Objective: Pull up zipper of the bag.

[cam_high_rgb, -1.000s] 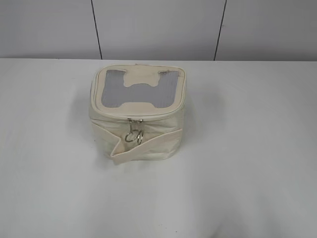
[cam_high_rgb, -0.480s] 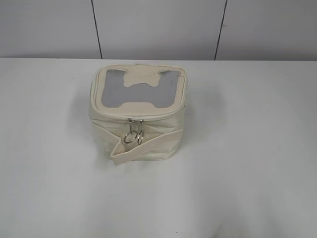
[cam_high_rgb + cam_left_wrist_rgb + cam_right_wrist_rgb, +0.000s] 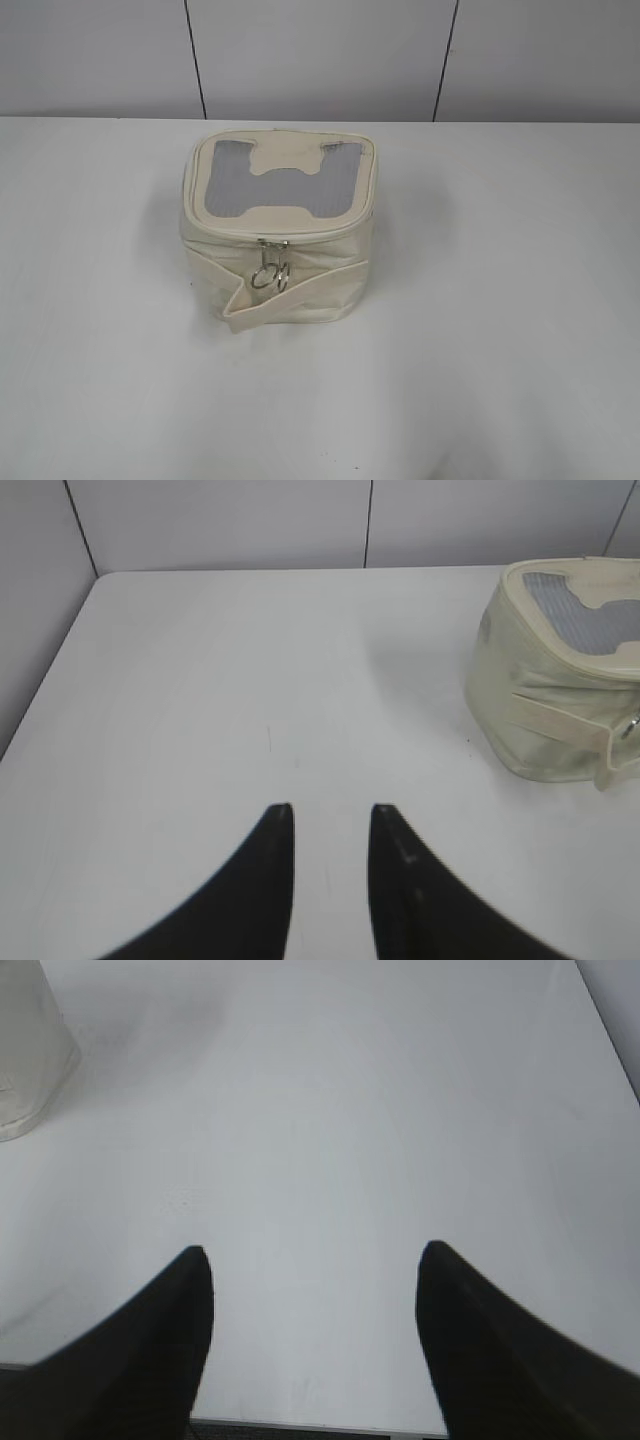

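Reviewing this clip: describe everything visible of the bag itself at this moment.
The bag is small, boxy and cream-beige, of soft-looking fabric. Its top is a cream panel with a grey, roughly H-shaped mesh window. The zipper shows a silver slider with ring pulls hanging at the front. A wide cream strap wraps the lower side. It sits upright on the white table, touched by neither hand.
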`<state>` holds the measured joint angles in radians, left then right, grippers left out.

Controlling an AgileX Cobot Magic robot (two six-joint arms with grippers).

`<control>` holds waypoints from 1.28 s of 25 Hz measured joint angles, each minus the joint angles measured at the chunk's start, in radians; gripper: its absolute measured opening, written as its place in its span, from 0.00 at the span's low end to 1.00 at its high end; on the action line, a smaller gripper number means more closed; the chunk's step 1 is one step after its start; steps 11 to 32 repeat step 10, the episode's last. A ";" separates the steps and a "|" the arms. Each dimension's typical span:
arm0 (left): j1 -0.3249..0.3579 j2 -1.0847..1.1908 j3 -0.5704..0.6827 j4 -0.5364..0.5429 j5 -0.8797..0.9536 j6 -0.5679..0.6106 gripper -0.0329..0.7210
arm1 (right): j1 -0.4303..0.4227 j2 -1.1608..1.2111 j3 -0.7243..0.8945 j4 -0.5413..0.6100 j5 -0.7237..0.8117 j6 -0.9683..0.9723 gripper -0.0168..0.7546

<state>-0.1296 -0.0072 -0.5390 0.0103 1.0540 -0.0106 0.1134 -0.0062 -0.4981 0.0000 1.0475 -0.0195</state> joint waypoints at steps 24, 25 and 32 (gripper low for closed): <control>0.000 0.000 0.000 -0.001 -0.002 0.000 0.31 | 0.000 0.000 0.000 0.000 0.000 0.000 0.68; 0.000 0.000 0.000 -0.001 -0.002 0.000 0.31 | 0.000 0.000 0.000 0.000 0.000 0.000 0.68; 0.000 0.000 0.000 -0.001 -0.002 0.000 0.31 | 0.000 0.000 0.000 0.000 0.000 0.000 0.68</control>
